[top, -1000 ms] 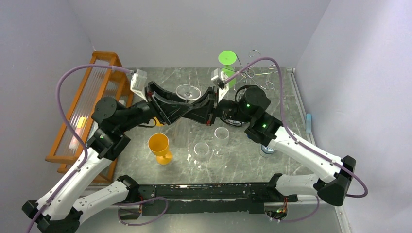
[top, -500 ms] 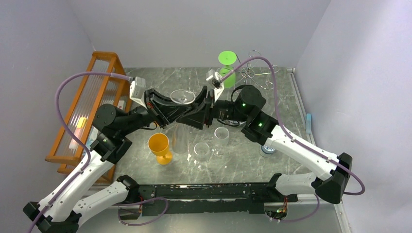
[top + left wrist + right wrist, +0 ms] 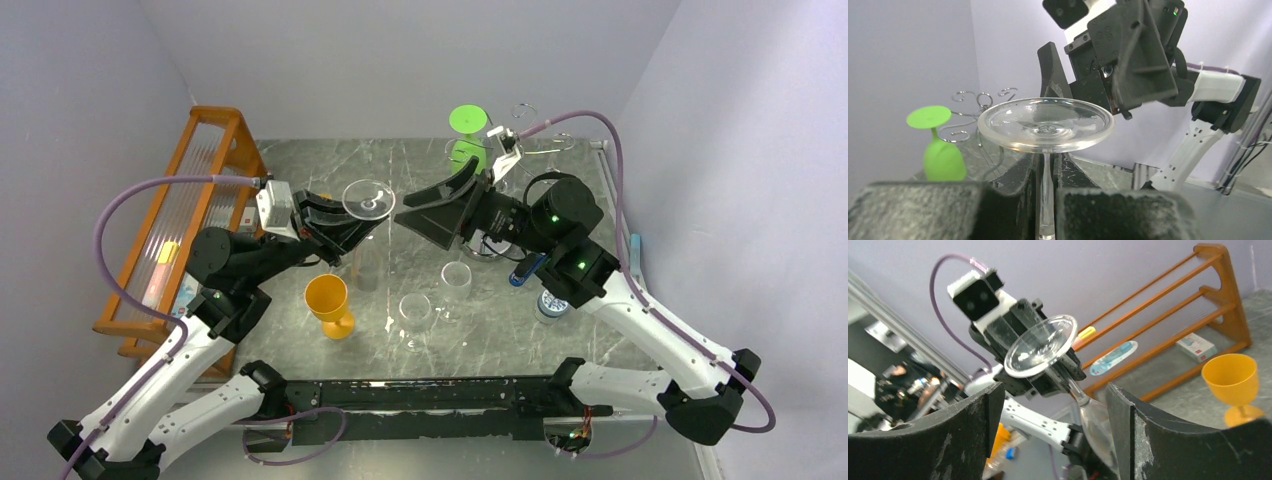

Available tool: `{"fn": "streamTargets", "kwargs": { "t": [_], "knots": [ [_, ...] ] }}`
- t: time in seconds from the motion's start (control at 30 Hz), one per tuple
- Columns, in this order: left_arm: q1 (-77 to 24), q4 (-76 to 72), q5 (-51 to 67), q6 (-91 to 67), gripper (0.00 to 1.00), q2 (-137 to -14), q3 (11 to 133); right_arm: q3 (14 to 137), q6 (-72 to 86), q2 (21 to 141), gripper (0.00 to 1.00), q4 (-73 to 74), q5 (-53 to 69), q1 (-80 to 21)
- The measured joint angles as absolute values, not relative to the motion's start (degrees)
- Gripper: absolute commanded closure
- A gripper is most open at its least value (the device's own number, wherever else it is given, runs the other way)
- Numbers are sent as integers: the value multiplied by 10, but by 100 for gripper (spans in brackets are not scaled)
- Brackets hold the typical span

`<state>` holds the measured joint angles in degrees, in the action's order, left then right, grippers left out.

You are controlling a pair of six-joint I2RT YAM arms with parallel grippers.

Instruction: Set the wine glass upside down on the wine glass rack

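A clear wine glass (image 3: pixel 368 198) hangs upside down over the middle of the table, foot up and bowl down. My left gripper (image 3: pixel 352 226) is shut on its stem; in the left wrist view the stem (image 3: pixel 1046 175) is pinched between the pads just under the foot (image 3: pixel 1045 124). My right gripper (image 3: pixel 425 205) stands open to the right of the glass, not touching it. In the right wrist view the glass (image 3: pixel 1040 346) shows beyond the spread fingers (image 3: pixel 1120 410). The chrome wine glass rack (image 3: pixel 522 140) stands at the back right, with a green glass (image 3: pixel 466 135) hanging on it upside down.
An orange goblet (image 3: pixel 328 303) and two clear glasses (image 3: pixel 415 315) (image 3: pixel 456 278) stand upright near the front middle. An orange wooden slatted rack (image 3: pixel 190 200) lines the left edge. A blue-capped item (image 3: pixel 546 300) lies under the right arm. Walls close in on three sides.
My right gripper has opened, let go of the glass and drawn back to the right. My left gripper has shut on the stem and now carries the glass alone, slightly further left.
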<state>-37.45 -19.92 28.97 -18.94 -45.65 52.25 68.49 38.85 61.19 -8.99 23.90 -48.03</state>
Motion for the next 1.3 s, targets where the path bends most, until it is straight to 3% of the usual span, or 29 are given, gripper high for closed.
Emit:
{"fn": "streamTargets", "kwargs": {
  "t": [0.4, 0.43, 0.6, 0.87, 1.0, 1.23, 1.3],
  "knots": [
    [-375, -194, 318, -47, 95, -449, 515, 752, 589, 675, 55, -37, 218, -479],
    [-375, -184, 319, -34, 95, -453, 519, 752, 598, 681, 59, -36, 221, -479],
    [-375, -148, 322, 9, 92, -462, 526, 752, 632, 692, 100, -32, 227, -474],
    [-376, -136, 319, 36, 60, -464, 527, 753, 673, 687, 100, -18, 234, -466],
    [-376, -129, 313, 36, 56, -469, 527, 754, 689, 682, 100, -23, 244, -453],
    [-376, -119, 313, 37, 77, -491, 527, 755, 718, 681, 100, -41, 266, -446],
    [-376, -116, 313, 40, 92, -496, 530, 755, 720, 681, 100, -37, 268, -441]
  ]
}}
